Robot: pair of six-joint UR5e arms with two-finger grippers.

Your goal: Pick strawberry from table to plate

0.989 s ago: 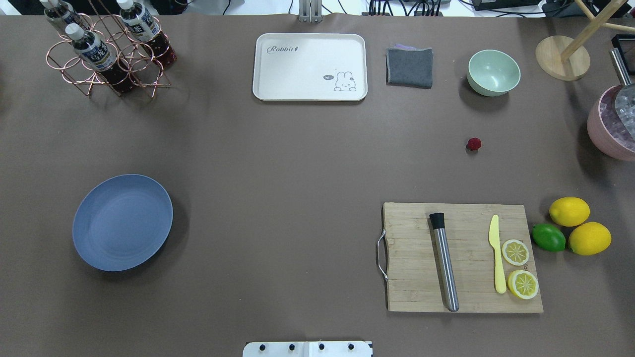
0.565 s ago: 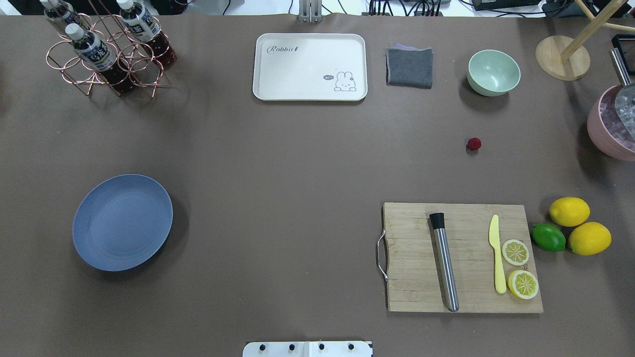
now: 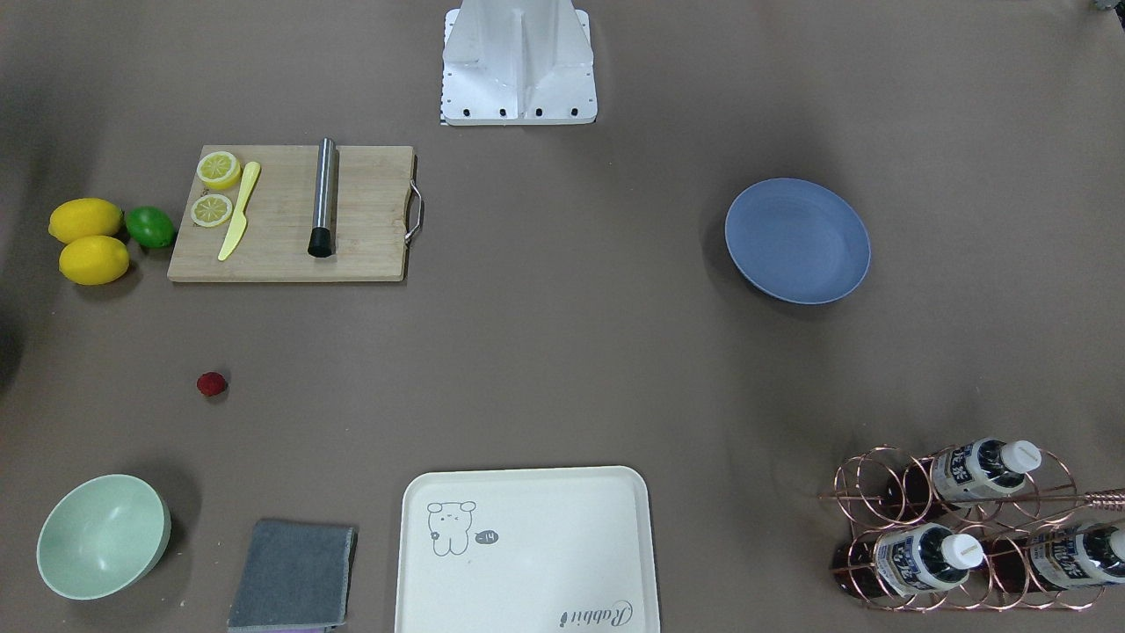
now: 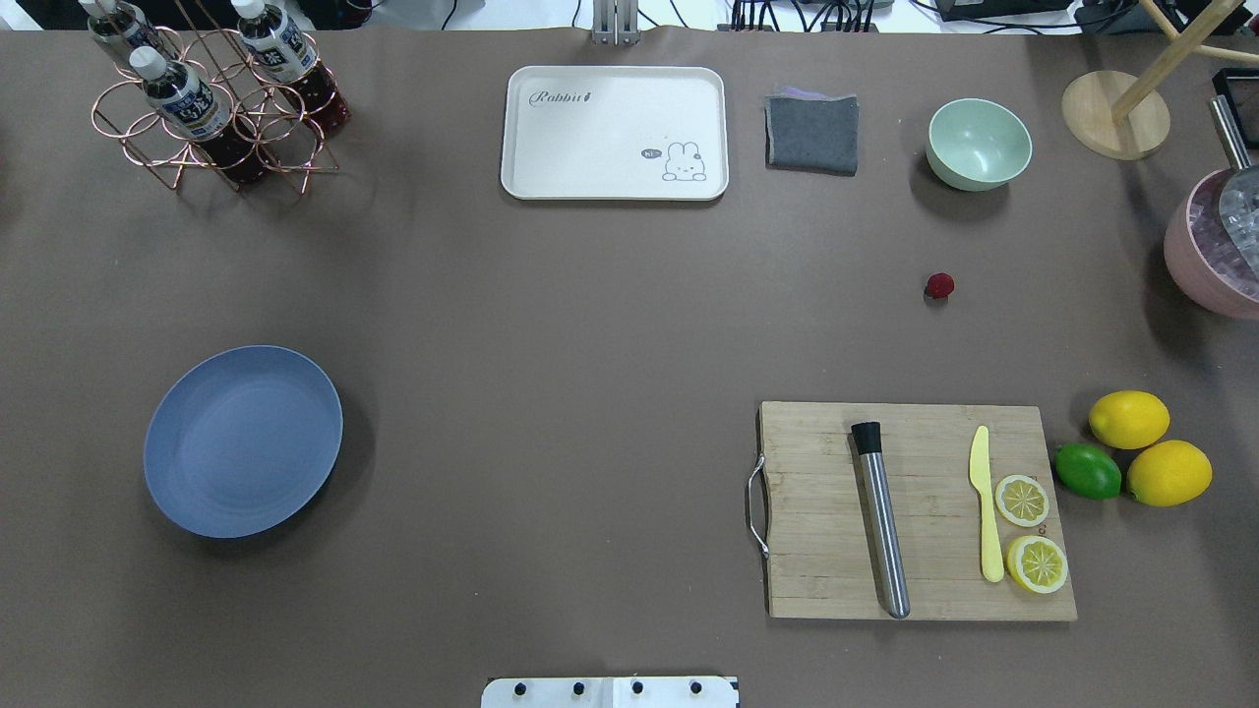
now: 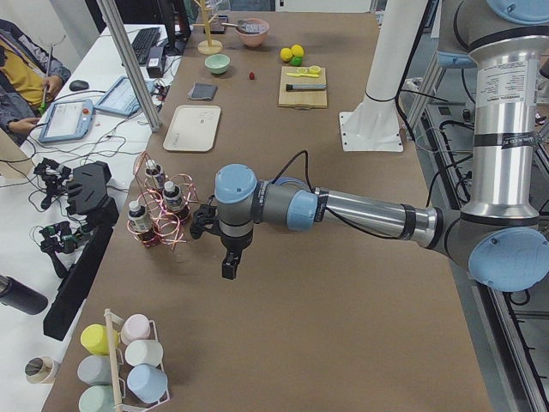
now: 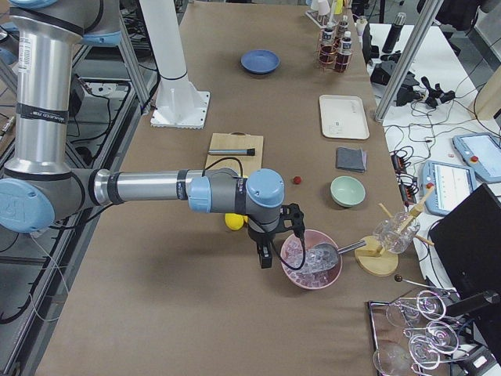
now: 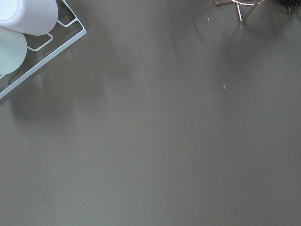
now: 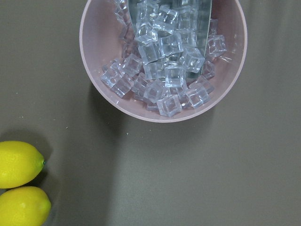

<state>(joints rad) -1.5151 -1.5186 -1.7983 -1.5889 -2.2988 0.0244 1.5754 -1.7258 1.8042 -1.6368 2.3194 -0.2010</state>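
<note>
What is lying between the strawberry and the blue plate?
Nothing visible: only bare table lies between the strawberry and the plate. The cutting board sits off that line, nearer the robot.

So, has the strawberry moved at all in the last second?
No. The strawberry lies in the same spot, just as far below the pale green bowl in the overhead view.

The overhead camera looked nearly straight down from in front of the base. The front-facing one faced it, steeply down, and both shared the plate [image 4: 243, 441] and cutting board [image 4: 915, 511]. End cameras looked along the table [image 5: 343, 326], each near one arm. Wrist cameras looked straight down, close: bare table under the left gripper [image 5: 229, 271], ice bowl [image 8: 88, 52] and lemons [image 8: 19, 162] under the right gripper [image 6: 266, 258].
</note>
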